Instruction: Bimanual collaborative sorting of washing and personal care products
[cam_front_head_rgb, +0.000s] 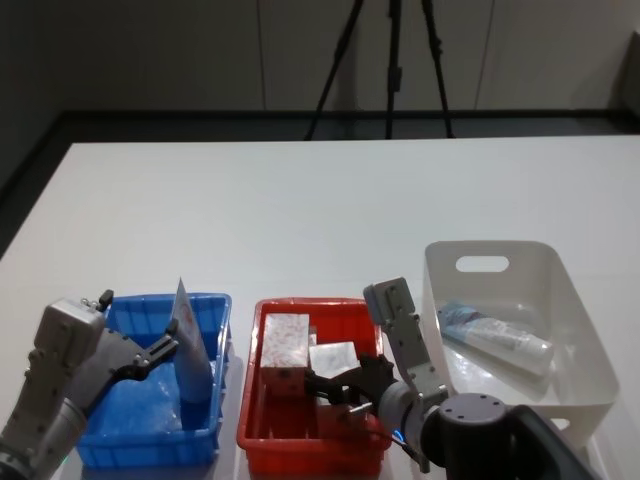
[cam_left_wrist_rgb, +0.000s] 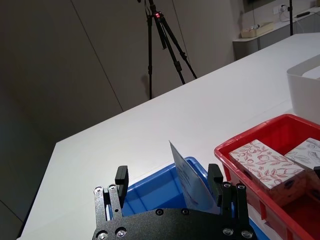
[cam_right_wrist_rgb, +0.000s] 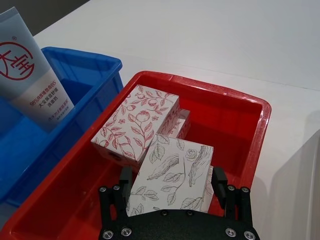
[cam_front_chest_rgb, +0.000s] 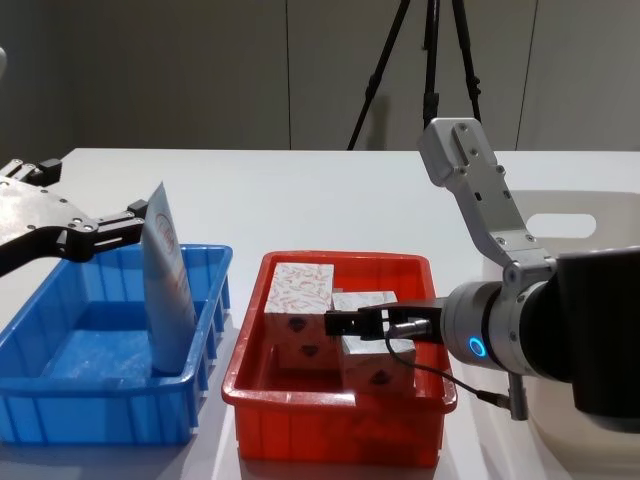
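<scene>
L gripper (cam_left_wrist_rgb: 168, 176) fingers apart round upright tube (cam_front_chest_rgb: 165, 280), blue tray (cam_front_chest_rgb: 90, 410); R gripper (cam_right_wrist_rgb: 171, 176) fingers apart at box (cam_front_chest_rgb: 378, 362) in red tray (cam_front_chest_rgb: 330, 430).

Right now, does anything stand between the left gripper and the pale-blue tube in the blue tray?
Nothing visible does. The tube stands upright in the blue tray, between the open fingers of the left gripper and close beside one of them. The right gripper is apart from it, at a box in the red tray.

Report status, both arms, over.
Left gripper open, jaws flanking standing tube in blue tray. Right gripper open at box in red tray. Another tube lies in tub. Nothing obstructing.
</scene>
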